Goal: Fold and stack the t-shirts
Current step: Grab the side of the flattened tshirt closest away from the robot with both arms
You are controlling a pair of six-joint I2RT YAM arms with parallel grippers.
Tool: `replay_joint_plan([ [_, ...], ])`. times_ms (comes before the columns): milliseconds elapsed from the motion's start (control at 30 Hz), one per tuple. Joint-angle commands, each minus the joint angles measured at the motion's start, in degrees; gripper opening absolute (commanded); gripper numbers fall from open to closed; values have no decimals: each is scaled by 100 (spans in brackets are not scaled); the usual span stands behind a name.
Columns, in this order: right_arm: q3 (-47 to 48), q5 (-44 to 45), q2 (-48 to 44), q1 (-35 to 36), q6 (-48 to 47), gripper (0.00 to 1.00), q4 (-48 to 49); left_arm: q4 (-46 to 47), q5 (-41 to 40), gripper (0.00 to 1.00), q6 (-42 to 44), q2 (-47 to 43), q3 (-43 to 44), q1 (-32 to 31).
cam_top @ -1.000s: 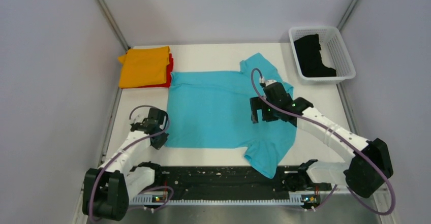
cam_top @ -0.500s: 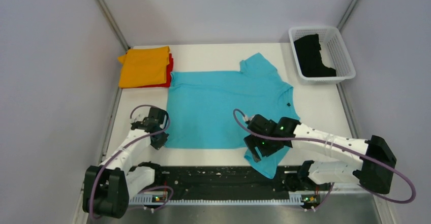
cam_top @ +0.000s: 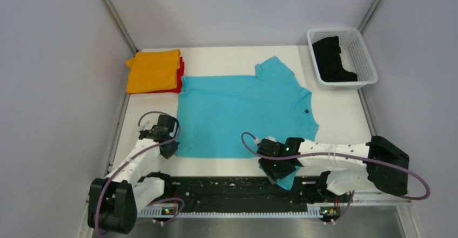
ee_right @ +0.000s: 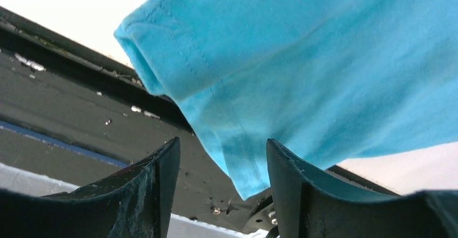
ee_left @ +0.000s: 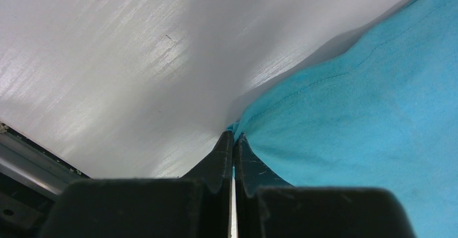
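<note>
While the left gripper (ee_left: 233, 141) clamps a corner of the turquoise-blue t-shirt (cam_top: 237, 114), anchoring it, the right gripper (ee_right: 221, 143) hovers open over the near sleeve (ee_right: 216, 87).

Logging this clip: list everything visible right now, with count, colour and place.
turquoise t-shirt: 1, turquoise-blue, spread flat mid-table, near sleeve over the black strip
orange t-shirt: 1, orange, folded, far-left corner, atop the red t-shirt
red t-shirt: 1, red, under the orange, edges showing
black t-shirt: 1, black, bunched in the basket
basket: 1, white mesh, far-right corner
table: 1, white, under everything
black strip: 1, black, table's near edge
left gripper: 1, black, shut on the turquoise t-shirt's near-left corner
right gripper: 1, black, open at the near sleeve
</note>
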Motion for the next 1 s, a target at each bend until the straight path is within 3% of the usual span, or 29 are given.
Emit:
replay_joint_plan([
  [0, 3, 378, 250, 115, 179, 57, 365, 113, -2, 0, -15, -139, -79, 14],
  [233, -126, 997, 498, 113, 558, 43, 124, 71, -46, 0, -79, -314, -161, 14],
  [333, -98, 921, 415, 128, 576, 25, 93, -26, -29, 0, -97, -437, -171, 14],
  [433, -108, 641, 105, 126, 552, 0, 30, -237, -91, 0, -202, -638, -180, 14],
  [767, -70, -579, -775, 139, 431, 0, -768, -862, 119, 0, -683, -1906, -388, 14],
  [967, -233, -530, -720, 165, 285, 0, -510, -862, 182, 0, -801, -2332, -544, 14],
])
